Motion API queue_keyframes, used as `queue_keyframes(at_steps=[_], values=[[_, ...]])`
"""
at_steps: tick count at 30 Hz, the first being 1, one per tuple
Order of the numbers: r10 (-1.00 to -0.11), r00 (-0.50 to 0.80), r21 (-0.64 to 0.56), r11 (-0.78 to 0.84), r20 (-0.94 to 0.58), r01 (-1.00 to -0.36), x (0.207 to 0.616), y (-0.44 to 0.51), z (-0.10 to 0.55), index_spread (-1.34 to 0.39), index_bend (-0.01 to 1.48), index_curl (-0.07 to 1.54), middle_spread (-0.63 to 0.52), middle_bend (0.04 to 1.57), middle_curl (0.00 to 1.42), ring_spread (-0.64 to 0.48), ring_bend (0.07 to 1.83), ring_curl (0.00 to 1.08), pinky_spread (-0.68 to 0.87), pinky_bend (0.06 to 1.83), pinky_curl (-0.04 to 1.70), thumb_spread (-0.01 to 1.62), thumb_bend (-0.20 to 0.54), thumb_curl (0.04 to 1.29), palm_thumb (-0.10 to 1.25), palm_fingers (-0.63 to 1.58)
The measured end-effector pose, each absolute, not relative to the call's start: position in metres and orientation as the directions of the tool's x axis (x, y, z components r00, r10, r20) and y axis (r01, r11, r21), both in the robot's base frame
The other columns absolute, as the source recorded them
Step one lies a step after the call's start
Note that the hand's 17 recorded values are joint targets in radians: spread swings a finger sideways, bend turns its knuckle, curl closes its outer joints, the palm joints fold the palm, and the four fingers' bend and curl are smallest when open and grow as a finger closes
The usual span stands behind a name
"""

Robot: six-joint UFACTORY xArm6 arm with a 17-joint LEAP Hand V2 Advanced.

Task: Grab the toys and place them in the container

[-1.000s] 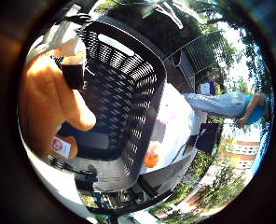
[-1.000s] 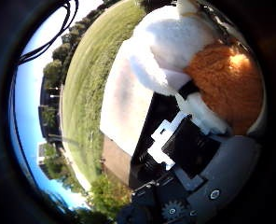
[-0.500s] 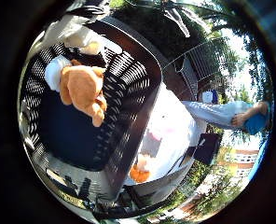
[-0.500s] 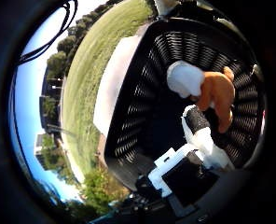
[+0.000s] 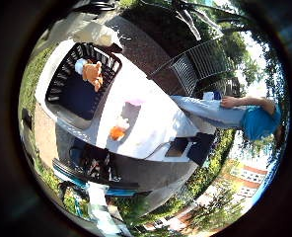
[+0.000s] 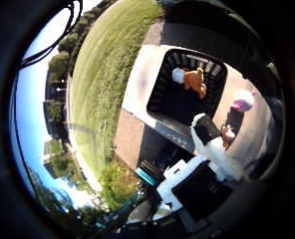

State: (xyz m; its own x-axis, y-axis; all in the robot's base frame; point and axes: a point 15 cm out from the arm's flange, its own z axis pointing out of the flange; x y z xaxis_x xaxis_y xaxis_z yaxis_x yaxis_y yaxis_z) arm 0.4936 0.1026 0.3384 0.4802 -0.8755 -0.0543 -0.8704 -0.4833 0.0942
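A black slatted basket point(image 5: 59, 77) stands at one end of a white table point(image 5: 166, 123). An orange and white plush toy point(image 5: 90, 70) lies inside the basket; it also shows in the right thumb side palm view point(image 6: 193, 79). A small orange toy point(image 5: 117, 131) and a pink toy point(image 5: 134, 102) lie on the table beside the basket. My right hand point(image 6: 202, 164) is high above the table, away from the basket. Its white and black fingers point(image 6: 209, 137) reach out straight and hold nothing.
The table stands on brick paving point(image 5: 146, 44) beside a wide lawn point(image 6: 103, 70). A dark metal bench point(image 5: 190, 71) stands behind the table. Dark boxes and gear point(image 5: 97, 163) sit at the table's near side.
The plush toy was in my hand a second ago, then dropped into the basket. My hand has since risen far above the table, so basket and table look much smaller.
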Motion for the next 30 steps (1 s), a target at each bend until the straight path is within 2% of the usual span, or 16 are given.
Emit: queue_keyframes(at_steps=[7,16,23,30], values=[[-0.915,0.386,0.196,-0.403,-0.120,-0.894,0.457,-0.015,0.297,-0.40,0.16,0.32,0.12,0.18,0.34,0.30,0.47,0.29,0.49,0.82,0.27,1.10,-0.026,0.49,0.74,0.01],[-0.947,0.291,0.194,-0.314,-0.139,-0.929,0.468,-0.101,0.200,-0.37,0.17,0.30,0.10,0.18,0.33,0.30,0.43,0.29,0.48,0.78,0.24,1.11,-0.024,0.48,0.75,0.05],[-0.940,0.307,0.268,-0.338,-0.152,-0.902,0.472,-0.128,0.092,-0.37,0.18,0.30,0.07,0.17,0.33,0.28,0.39,0.29,0.46,0.67,0.21,1.11,-0.026,0.47,0.76,0.04],[-0.926,0.347,0.263,-0.376,-0.150,-0.889,0.473,-0.112,0.017,-0.37,0.18,0.30,0.06,0.17,0.32,0.27,0.37,0.30,0.45,0.63,0.19,1.12,-0.026,0.47,0.76,0.04]])
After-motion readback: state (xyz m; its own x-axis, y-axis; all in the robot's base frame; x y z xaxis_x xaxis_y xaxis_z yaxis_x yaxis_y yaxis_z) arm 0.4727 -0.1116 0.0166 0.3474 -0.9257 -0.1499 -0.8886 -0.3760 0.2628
